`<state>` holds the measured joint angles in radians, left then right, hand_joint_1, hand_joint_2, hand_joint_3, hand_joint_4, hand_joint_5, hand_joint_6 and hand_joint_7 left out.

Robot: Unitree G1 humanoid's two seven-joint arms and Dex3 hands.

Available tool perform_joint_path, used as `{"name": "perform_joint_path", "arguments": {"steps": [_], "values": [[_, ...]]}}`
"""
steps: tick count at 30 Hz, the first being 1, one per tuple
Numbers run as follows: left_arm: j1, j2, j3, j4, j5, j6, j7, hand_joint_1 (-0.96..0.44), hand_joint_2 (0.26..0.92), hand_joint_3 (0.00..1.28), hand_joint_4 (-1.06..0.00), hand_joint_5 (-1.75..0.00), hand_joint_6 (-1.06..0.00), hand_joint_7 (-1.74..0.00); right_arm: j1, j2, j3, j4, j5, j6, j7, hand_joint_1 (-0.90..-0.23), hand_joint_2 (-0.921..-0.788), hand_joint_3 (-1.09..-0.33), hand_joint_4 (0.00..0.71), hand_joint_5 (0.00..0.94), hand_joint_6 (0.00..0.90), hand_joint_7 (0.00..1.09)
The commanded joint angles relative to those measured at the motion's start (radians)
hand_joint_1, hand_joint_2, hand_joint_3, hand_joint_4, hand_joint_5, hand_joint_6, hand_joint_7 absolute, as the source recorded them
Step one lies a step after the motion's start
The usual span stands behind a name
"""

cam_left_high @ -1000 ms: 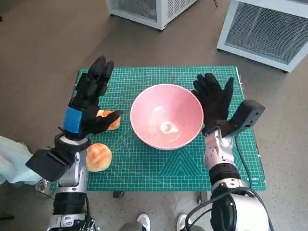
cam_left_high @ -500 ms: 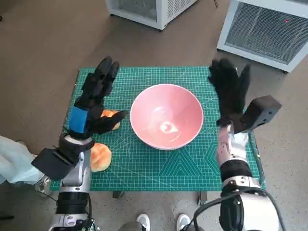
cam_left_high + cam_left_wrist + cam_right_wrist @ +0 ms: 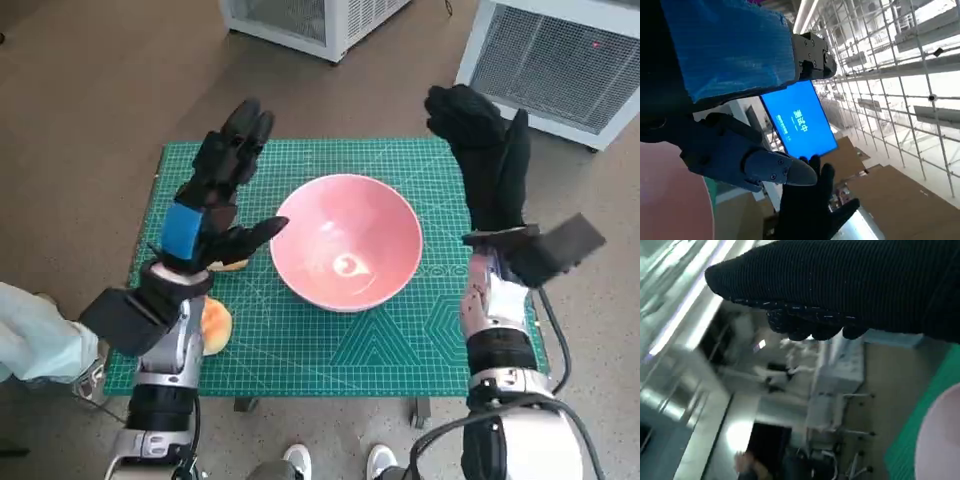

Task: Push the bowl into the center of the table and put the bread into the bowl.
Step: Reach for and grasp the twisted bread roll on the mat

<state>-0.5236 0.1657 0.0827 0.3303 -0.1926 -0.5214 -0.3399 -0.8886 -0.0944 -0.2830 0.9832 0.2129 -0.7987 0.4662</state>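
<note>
The pink bowl (image 3: 346,241) sits upright near the middle of the green cutting mat (image 3: 400,340). Two bread rolls lie at the mat's left: one (image 3: 214,324) near the front edge, half hidden by my left forearm, the other (image 3: 231,265) mostly hidden under my left hand. My left hand (image 3: 213,200), blue tape on its back, is raised above the mat left of the bowl, fingers spread, holding nothing. My right hand (image 3: 484,160) in the black glove is lifted high beside the bowl's right rim, fingers together and empty. A pink bowl edge (image 3: 940,440) shows in the right wrist view.
White grated appliances (image 3: 545,55) stand on the floor beyond the table. A person's shoes (image 3: 380,460) show at the table's front edge, and pale cloth (image 3: 30,335) lies at the left. A blue screen (image 3: 797,122) shows in the left wrist view.
Both hands have risen away from the table: the right hand left the bowl's right rim and went up and back, the left moved right toward the bowl. The bowl has not moved.
</note>
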Motion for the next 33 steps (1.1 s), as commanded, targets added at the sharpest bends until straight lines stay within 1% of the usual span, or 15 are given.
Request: {"name": "perform_joint_path", "arguments": {"steps": [1, 4, 7, 9, 11, 14, 16, 19, 23, 25, 28, 29, 30, 31, 33], "values": [[-0.037, -0.003, -0.017, -0.040, -0.010, 0.030, -0.020, -0.48, 0.921, 0.15, -0.22, 0.00, -0.04, -0.46, 0.066, 0.012, 0.040, -0.115, 0.010, 0.011, 0.020, -0.680, -0.921, -0.812, 0.232, 0.007, 0.272, 0.17], [-0.048, -0.002, -0.022, -0.054, -0.015, 0.046, -0.032, -0.47, 0.921, 0.15, -0.22, 0.00, -0.01, -0.53, 0.090, 0.013, 0.064, -0.186, 0.012, 0.029, 0.024, -0.694, -0.921, -0.805, 0.235, 0.008, 0.269, 0.18], [-0.056, -0.002, -0.025, -0.064, -0.022, 0.056, -0.046, -0.46, 0.921, 0.15, -0.22, 0.00, 0.00, -0.55, 0.110, 0.010, 0.087, -0.241, 0.015, 0.046, 0.028, -0.709, -0.921, -0.796, 0.235, 0.007, 0.265, 0.18], [-0.061, -0.001, -0.026, -0.067, -0.026, 0.060, -0.056, -0.46, 0.921, 0.15, -0.21, 0.00, 0.00, -0.56, 0.118, 0.005, 0.098, -0.265, 0.016, 0.055, 0.031, -0.718, -0.921, -0.790, 0.234, 0.006, 0.263, 0.19], [-0.066, 0.001, -0.026, -0.066, -0.029, 0.060, -0.065, -0.45, 0.921, 0.15, -0.21, 0.00, 0.00, -0.56, 0.122, -0.002, 0.106, -0.279, 0.017, 0.062, 0.034, -0.726, -0.921, -0.784, 0.234, 0.004, 0.244, 0.22], [-0.071, 0.005, -0.024, -0.063, -0.033, 0.059, -0.077, -0.45, 0.921, 0.15, -0.21, 0.00, 0.00, -0.56, 0.125, -0.012, 0.112, -0.285, 0.021, 0.067, 0.039, -0.735, -0.921, -0.774, 0.231, 0.002, 0.189, 0.33], [-0.073, 0.009, -0.022, -0.063, -0.033, 0.057, -0.084, -0.45, 0.921, 0.15, -0.21, 0.00, 0.00, -0.57, 0.124, -0.018, 0.113, -0.282, 0.025, 0.066, 0.043, -0.737, -0.921, -0.772, 0.228, 0.002, 0.171, 0.37], [-0.075, 0.017, -0.017, -0.063, -0.031, 0.053, -0.093, -0.45, 0.921, 0.15, -0.21, 0.00, 0.00, -0.57, 0.122, -0.023, 0.113, -0.274, 0.029, 0.065, 0.045, -0.739, -0.921, -0.769, 0.225, 0.001, 0.157, 0.39], [-0.075, 0.051, -0.003, -0.066, -0.012, 0.044, -0.095, -0.45, 0.921, 0.14, -0.22, 0.00, 0.00, -0.59, 0.122, -0.020, 0.113, -0.269, 0.035, 0.070, 0.039, -0.741, -0.921, -0.767, 0.224, 0.001, 0.149, 0.41], [-0.072, 0.076, 0.002, -0.078, 0.009, 0.048, -0.088, -0.45, 0.920, 0.14, -0.22, 0.00, 0.00, -0.59, 0.123, -0.017, 0.114, -0.271, 0.035, 0.074, 0.032, -0.741, -0.921, -0.767, 0.224, 0.001, 0.146, 0.41], [-0.060, 0.155, 0.014, -0.129, 0.088, 0.092, -0.071, -0.44, 0.918, 0.13, -0.22, 0.00, 0.00, -0.58, 0.124, -0.012, 0.114, -0.277, 0.032, 0.081, 0.019, -0.741, -0.921, -0.768, 0.224, 0.001, 0.143, 0.42], [-0.056, 0.179, 0.017, -0.145, 0.111, 0.109, -0.068, -0.43, 0.911, 0.11, -0.21, 0.00, 0.00, -0.54, 0.125, -0.011, 0.114, -0.279, 0.031, 0.082, 0.015, -0.741, -0.921, -0.768, 0.224, 0.001, 0.142, 0.42], [-0.048, 0.220, 0.020, -0.180, 0.145, 0.150, -0.072, -0.42, 0.908, 0.11, -0.21, 0.00, 0.00, -0.53, 0.124, -0.009, 0.114, -0.280, 0.031, 0.084, 0.012, -0.741, -0.921, -0.767, 0.224, 0.001, 0.142, 0.42], [-0.042, 0.248, 0.022, -0.205, 0.168, 0.180, -0.075, -0.40, 0.893, 0.10, -0.20, 0.00, 0.00, -0.49, 0.124, -0.008, 0.115, -0.280, 0.031, 0.085, 0.009, -0.741, -0.921, -0.767, 0.224, 0.001, 0.141, 0.42], [-0.022, 0.336, 0.029, -0.289, 0.236, 0.287, -0.098, -0.34, 0.869, 0.08, -0.18, 0.00, 0.00, -0.45, 0.125, -0.005, 0.116, -0.284, 0.029, 0.086, 0.002, -0.741, -0.921, -0.767, 0.224, 0.000, 0.140, 0.43]]}}
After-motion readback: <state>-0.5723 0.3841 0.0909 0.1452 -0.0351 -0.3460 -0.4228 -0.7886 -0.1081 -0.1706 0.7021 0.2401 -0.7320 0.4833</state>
